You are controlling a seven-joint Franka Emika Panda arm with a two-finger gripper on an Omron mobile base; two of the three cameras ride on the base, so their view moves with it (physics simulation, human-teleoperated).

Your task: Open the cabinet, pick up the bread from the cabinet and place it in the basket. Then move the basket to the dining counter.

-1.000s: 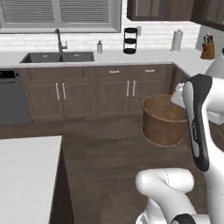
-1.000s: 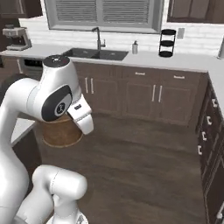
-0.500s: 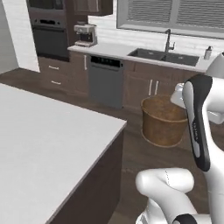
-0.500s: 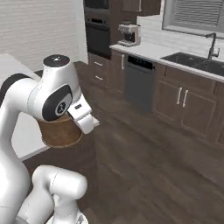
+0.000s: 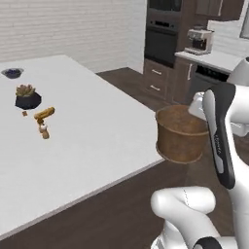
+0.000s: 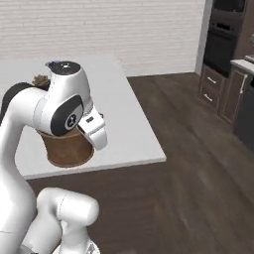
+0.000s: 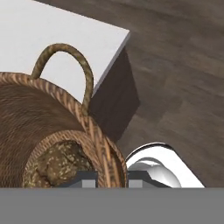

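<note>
Basket (image 5: 180, 141) hung off floor beside corner of dining table (image 5: 87, 141), carried there for set-down. Left of table: small potted plant (image 5: 26, 96), golden-yellow piece (image 5: 44, 114), dark bowl (image 5: 12, 72), all well apart from corner, so near edge looked free. Bread (image 7: 61, 168) sat at basket bottom, but pick-and-place not yet done. Pincer (image 7: 111, 178) clenched on basket rim, one tip each side of wall, to carry load. Basket not yet over tabletop; transfer unfinished. Right: oven wall (image 5: 165, 29), coffee machine (image 5: 198, 40).
</note>
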